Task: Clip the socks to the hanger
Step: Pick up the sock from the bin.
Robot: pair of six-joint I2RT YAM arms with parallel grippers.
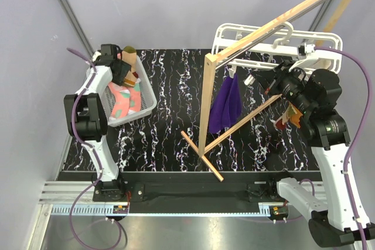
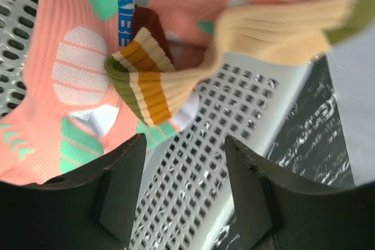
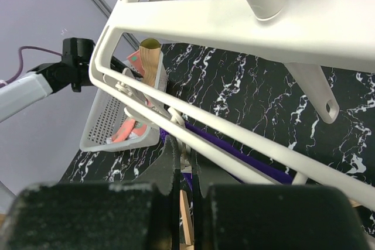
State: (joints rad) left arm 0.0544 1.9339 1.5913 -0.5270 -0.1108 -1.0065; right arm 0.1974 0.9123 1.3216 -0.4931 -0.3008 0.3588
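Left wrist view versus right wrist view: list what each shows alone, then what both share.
Left wrist only: the tan sock's striped cuff, close up beyond the open left hand. Right wrist only: the white hanger, the purple cloth behind its bars, the shut right hand. Shared: the basket, a pink sock, the tan sock, the marbled table.

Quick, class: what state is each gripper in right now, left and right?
Left gripper: open, empty, over the socks in the white basket.
Right gripper: shut under the hanger; whether it pinches anything cannot be told.
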